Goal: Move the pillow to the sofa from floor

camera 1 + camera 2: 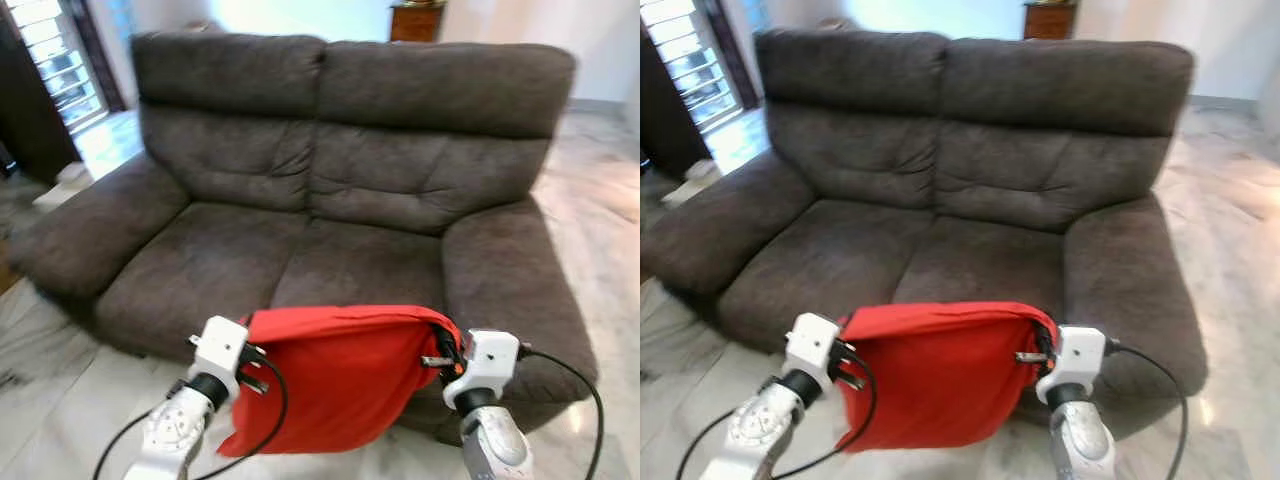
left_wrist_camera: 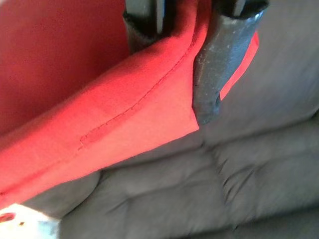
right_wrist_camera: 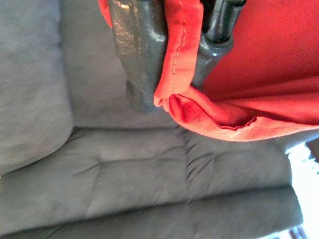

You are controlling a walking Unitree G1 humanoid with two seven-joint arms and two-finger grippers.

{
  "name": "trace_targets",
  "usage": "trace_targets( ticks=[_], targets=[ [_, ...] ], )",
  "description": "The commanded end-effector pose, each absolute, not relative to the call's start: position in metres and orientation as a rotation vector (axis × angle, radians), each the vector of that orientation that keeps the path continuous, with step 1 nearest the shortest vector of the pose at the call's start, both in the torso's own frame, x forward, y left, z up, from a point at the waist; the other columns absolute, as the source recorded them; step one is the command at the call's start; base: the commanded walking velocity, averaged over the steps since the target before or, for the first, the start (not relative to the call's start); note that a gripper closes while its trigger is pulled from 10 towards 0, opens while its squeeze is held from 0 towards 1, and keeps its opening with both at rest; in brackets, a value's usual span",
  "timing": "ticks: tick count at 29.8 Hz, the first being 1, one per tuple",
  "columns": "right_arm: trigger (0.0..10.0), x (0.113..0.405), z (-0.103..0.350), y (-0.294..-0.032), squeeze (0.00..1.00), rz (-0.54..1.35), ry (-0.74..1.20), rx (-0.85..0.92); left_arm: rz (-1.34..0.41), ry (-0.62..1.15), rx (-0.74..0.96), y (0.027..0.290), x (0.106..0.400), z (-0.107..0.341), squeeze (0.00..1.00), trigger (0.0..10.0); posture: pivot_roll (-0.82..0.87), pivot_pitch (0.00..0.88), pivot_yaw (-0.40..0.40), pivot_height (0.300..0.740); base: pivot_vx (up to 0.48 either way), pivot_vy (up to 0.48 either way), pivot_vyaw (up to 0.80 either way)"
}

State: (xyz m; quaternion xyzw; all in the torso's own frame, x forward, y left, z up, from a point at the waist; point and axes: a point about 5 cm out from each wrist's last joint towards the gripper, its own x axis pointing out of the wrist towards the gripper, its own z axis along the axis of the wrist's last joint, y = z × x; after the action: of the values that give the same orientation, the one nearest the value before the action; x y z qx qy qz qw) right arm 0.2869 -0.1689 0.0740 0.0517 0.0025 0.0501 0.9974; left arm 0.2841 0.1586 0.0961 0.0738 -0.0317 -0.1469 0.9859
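The red fabric pillow (image 1: 335, 375) hangs in the air, stretched between both grippers, just in front of the dark grey two-seat upholstered sofa (image 1: 330, 180). The left gripper (image 2: 172, 64) jaws clench one top corner; the right gripper (image 3: 172, 64) jaws clench the other.

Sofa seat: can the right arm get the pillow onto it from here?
Probably yes. The right tool and left tool each pinch a top corner of the pillow, held up before the seat; nothing lies between them.
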Motion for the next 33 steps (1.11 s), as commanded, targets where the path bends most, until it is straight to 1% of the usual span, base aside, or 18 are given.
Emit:
trace_targets(
  ticks=[1,6,10,15,16,20,22,24,27,28,33],
  targets=[
    [10.0,0.288,0.091,-0.194,0.00,0.002,-0.080,0.105,-0.224,-0.162,0.133,0.170,0.290,0.120,0.00,10.0,-0.01,0.047,0.045,0.740,0.450,0.000,-0.64],
    [10.0,0.290,0.095,-0.193,0.00,0.005,-0.096,0.092,-0.211,-0.164,0.135,0.173,0.290,0.121,0.00,10.0,-0.01,0.049,0.046,0.740,0.454,0.000,0.00],
    [10.0,0.295,0.107,-0.188,0.00,0.036,-0.132,0.077,-0.187,-0.186,0.146,0.179,0.291,0.129,0.00,10.0,0.00,0.046,0.042,0.740,0.456,0.000,0.00],
    [10.0,0.301,0.138,-0.174,0.00,0.138,-0.236,0.016,-0.134,-0.256,0.154,0.192,0.296,0.154,0.00,10.0,0.00,0.047,0.041,0.740,0.455,0.000,0.00],
    [10.0,0.301,0.138,-0.174,0.00,0.138,-0.236,0.016,-0.134,-0.256,0.154,0.192,0.296,0.154,0.00,10.0,0.00,0.047,0.041,0.740,0.458,0.000,0.00],
    [10.0,0.305,0.155,-0.171,0.00,0.153,-0.289,0.020,-0.107,-0.322,0.155,0.201,0.303,0.177,0.00,10.0,0.01,0.045,0.040,0.740,0.456,0.000,0.42],
    [10.0,0.306,0.159,-0.169,0.00,0.160,-0.304,-0.005,-0.105,-0.331,0.166,0.203,0.304,0.181,0.00,10.0,0.01,0.042,0.040,0.740,0.454,0.000,0.00],
    [10.0,0.307,0.169,-0.163,0.00,0.182,-0.337,-0.036,-0.098,-0.345,0.175,0.206,0.305,0.187,0.00,10.0,0.00,0.043,0.040,0.740,0.454,0.000,0.27],
    [10.0,0.310,0.181,-0.157,0.00,0.200,-0.370,-0.034,-0.087,-0.361,0.187,0.210,0.305,0.193,0.00,10.0,0.01,0.043,0.038,0.740,0.458,0.000,0.00],
    [10.0,0.312,0.187,-0.157,0.00,0.192,-0.385,-0.020,-0.084,-0.365,0.189,0.211,0.305,0.196,0.00,10.0,0.01,0.043,0.036,0.740,0.454,0.000,0.00],
    [10.0,0.318,0.194,-0.165,0.00,0.156,-0.397,-0.058,-0.080,-0.368,0.191,0.213,0.305,0.201,0.00,10.0,0.01,0.041,0.034,0.740,0.454,0.000,0.00]
  ],
)
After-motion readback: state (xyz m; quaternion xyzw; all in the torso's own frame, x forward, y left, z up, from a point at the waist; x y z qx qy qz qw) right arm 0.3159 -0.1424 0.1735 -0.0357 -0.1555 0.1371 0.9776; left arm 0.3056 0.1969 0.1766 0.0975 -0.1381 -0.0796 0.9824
